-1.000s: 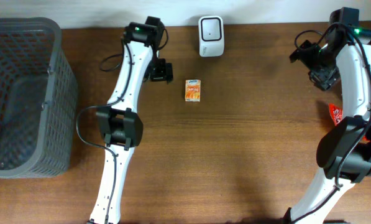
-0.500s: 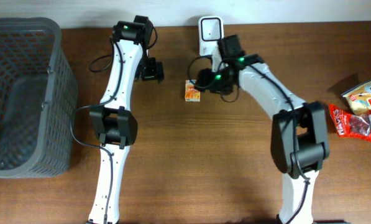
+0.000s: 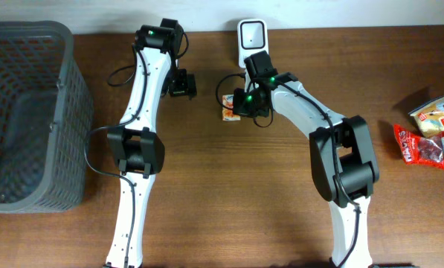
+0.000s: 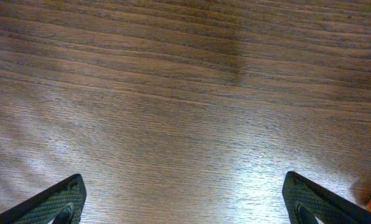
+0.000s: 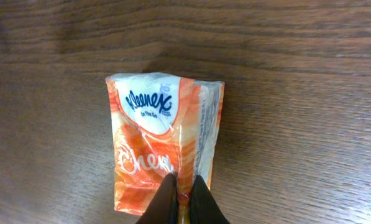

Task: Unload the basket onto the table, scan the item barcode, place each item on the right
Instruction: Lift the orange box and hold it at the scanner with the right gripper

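Overhead, I see the right arm [image 3: 300, 108] stretched across the desk [image 3: 281, 201] to the tissue pack [image 3: 226, 114]. A second ago it hung far off at the right edge. Half a second ago it had already come over the pack, and since then its wrist has turned a little.

The pack lies on the desk in front of the white scanner [image 3: 252, 43], slightly to the scanner's left and not touching it. It sits where it did a second ago.

With the arm gone from the right edge, the snack packets [image 3: 430, 128] there lie uncovered.

In the right wrist view, the right fingers [image 5: 166, 200] are pressed together on the near edge of the orange and white pack [image 5: 160, 140], pinching a fold of its wrapper. The wrapper is creased along that line. They were spread wide a second ago.

The left arm [image 3: 151, 67] stands at the back of the desk, beside the pack but apart from it. It shifted slightly at first and has not moved in the last half second. The left fingers [image 4: 58, 200] stay spread wide over bare wood, holding nothing.

The grey basket [image 3: 67, 112] at the left end has not moved.
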Robot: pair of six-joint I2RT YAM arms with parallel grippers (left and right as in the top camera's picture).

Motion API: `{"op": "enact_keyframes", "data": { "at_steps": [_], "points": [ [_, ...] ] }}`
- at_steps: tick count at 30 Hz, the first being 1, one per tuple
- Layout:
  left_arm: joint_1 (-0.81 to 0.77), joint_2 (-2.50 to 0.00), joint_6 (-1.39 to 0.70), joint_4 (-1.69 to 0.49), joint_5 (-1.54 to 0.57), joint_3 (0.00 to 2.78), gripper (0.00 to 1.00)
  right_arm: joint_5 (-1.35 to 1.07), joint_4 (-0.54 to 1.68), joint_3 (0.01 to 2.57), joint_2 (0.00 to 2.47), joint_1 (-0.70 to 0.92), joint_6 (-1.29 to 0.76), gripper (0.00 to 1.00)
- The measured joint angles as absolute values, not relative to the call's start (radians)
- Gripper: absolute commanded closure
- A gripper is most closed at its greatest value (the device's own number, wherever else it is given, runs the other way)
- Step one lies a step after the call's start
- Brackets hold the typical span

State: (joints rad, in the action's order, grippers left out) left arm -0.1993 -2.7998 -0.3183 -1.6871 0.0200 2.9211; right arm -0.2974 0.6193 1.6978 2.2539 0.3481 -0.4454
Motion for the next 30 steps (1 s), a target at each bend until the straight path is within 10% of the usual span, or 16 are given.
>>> {"op": "enact_keyframes", "data": {
  "at_steps": [14, 30],
  "points": [
    [-0.200, -2.800, -0.318, -1.686, 0.020, 2.921, 0.01, -1.402, 0.533, 1.697, 2.260, -0.051, -0.321, 0.96],
    [-0.200, -2.800, -0.318, -1.687, 0.020, 2.921, 0.01, -1.517, 0.597, 1.697, 2.260, -0.070, -0.282, 0.96]
  ]
}}
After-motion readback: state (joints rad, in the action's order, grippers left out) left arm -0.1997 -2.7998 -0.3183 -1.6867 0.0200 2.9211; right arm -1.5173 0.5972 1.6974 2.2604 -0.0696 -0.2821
